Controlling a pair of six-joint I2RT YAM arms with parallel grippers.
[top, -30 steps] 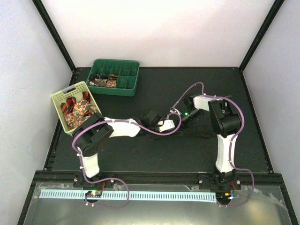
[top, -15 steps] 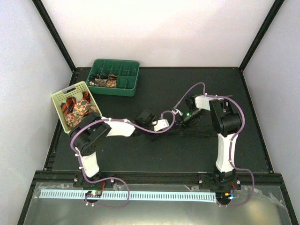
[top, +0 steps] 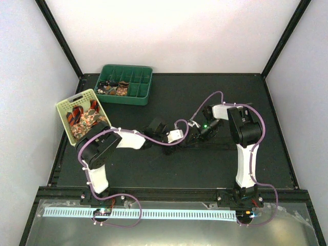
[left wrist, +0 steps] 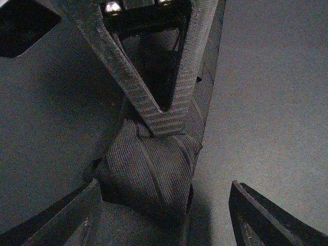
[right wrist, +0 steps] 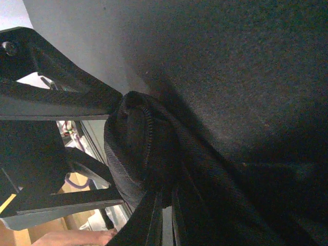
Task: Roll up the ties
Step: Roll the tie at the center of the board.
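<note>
Dark tie (left wrist: 148, 174) tight in right gripper (left wrist: 165, 124); left gripper (left wrist: 166, 218) agape astride it, farther left than before.

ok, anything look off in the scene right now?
Nothing spilled or damaged. One oddity: the dark tie at mid-table looks like a lopsided, bunched lump rather than a neat coil. It is pinched by the right gripper, while the left gripper sits open either side of it.
</note>
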